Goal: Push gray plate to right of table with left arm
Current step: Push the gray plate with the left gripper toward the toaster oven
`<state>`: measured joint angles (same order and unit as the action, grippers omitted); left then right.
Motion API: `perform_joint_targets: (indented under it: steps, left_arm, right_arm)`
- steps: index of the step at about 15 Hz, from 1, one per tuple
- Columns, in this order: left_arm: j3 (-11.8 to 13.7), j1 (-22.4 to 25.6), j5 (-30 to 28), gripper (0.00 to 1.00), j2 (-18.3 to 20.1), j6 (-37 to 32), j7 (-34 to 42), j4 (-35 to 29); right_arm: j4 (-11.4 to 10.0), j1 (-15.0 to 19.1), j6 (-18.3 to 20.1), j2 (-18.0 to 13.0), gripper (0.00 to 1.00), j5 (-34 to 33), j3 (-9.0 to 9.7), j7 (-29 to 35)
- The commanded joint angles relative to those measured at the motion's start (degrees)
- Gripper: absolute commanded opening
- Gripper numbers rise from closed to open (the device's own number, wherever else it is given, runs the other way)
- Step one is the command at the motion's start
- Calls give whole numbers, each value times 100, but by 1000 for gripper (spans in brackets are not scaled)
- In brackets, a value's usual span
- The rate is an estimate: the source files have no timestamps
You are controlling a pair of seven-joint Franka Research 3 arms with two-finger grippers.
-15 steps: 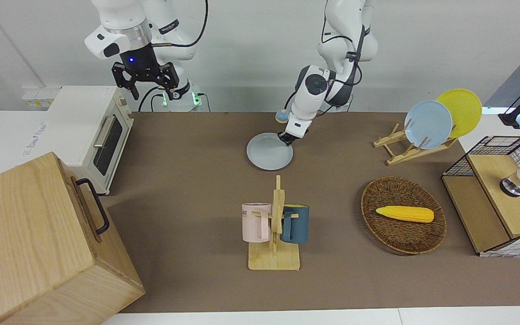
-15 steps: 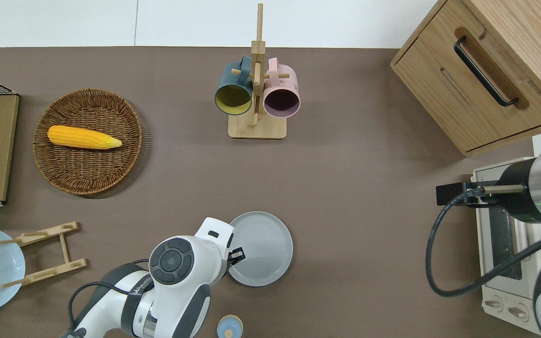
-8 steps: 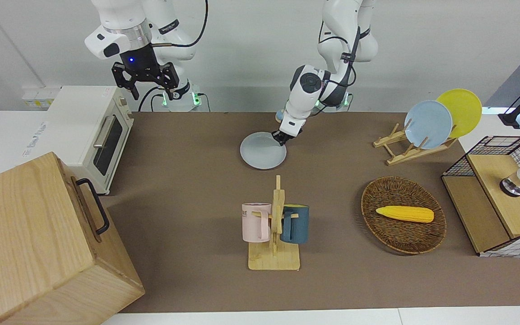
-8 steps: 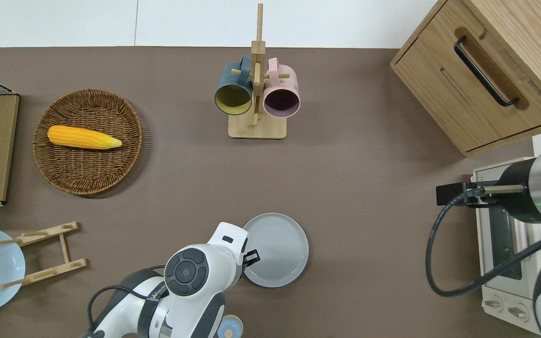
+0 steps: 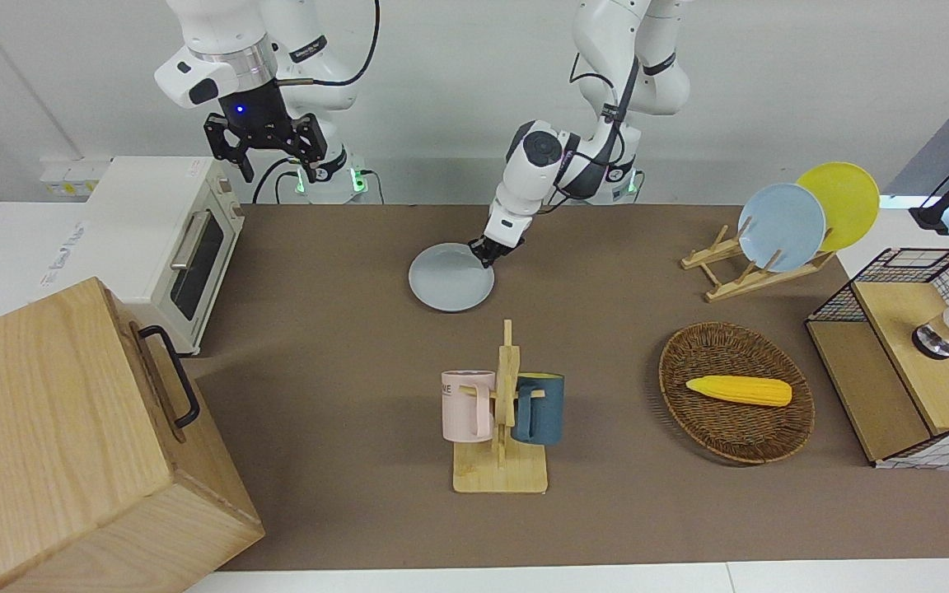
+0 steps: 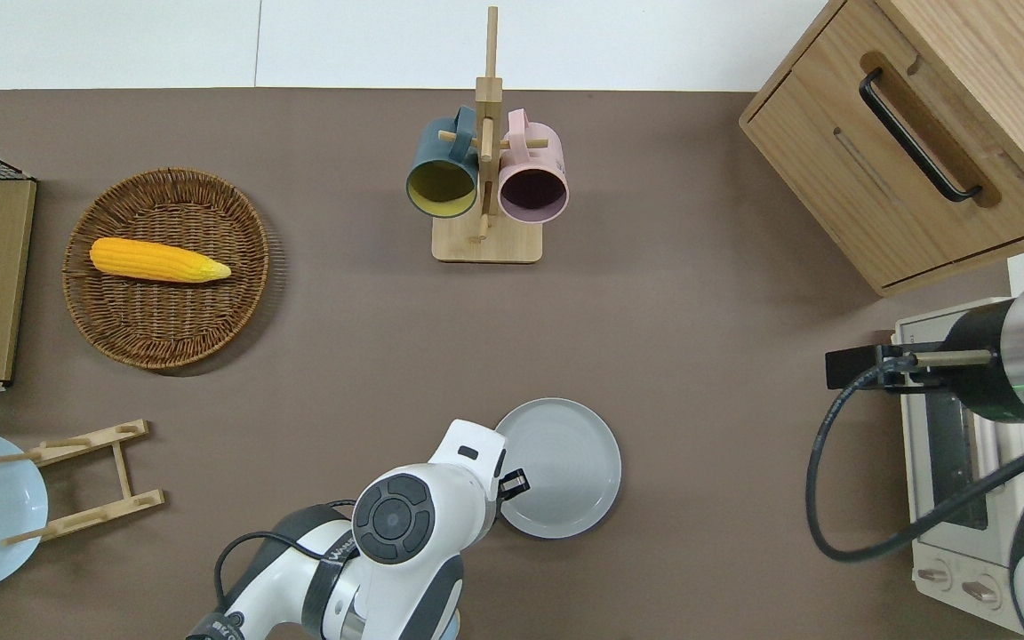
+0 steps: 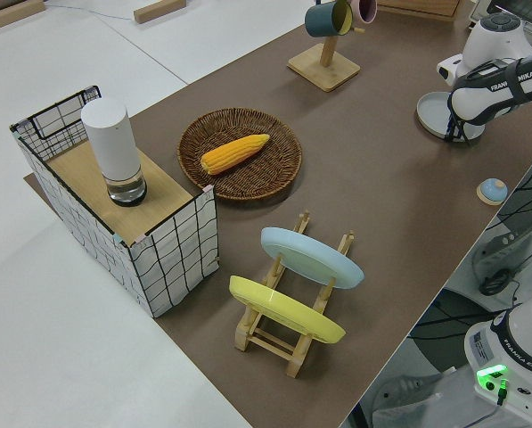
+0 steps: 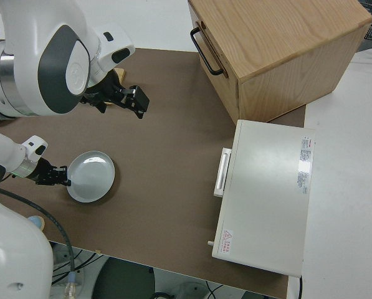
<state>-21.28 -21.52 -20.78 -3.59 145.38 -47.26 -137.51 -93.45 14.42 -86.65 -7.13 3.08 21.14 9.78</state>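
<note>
The gray plate [image 5: 450, 278] lies flat on the brown table [image 5: 343, 272], nearer to the robots than the mug rack; it also shows in the overhead view [image 6: 565, 471]. My left gripper [image 5: 483, 254] is low at the table and shut. Its tip touches the plate's rim on the side toward the left arm's end, as the overhead view [image 6: 514, 484] and the right side view [image 8: 55, 177] show. My right arm is parked, its gripper [image 5: 279, 167] open.
A mug rack [image 5: 501, 412] holds a pink and a blue mug. A wicker basket with corn [image 5: 736, 391] and a plate rack [image 5: 759, 255] stand toward the left arm's end. A toaster oven [image 5: 170, 239] and wooden cabinet [image 5: 71, 445] stand at the right arm's end.
My left gripper has slid the gray plate along the table toward the right arm's end, staying at its rim. The right arm has not moved.
</note>
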Motion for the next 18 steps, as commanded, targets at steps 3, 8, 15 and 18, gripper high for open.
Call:
perform_joint_targets:
  steps: [3, 8, 15, 18]
  left_arm:
    - [1, -362, -84, 0, -677, 544, -390, 320]
    - [-17, -485, -84, 0, -871, 605, -434, 585]
    - [-78, -512, -84, 0, -941, 649, -539, 646]
    - [-87, -512, -206, 49, -950, 702, -548, 646]
  right_arm:
    - [-156, 140, -1, -157, 996, 123, 83, 59]
    - [-156, 140, -1, -157, 996, 123, 83, 59]
    - [-156, 140, -1, -157, 996, 123, 83, 59]
    - [-156, 140, -1, -157, 996, 123, 83, 59]
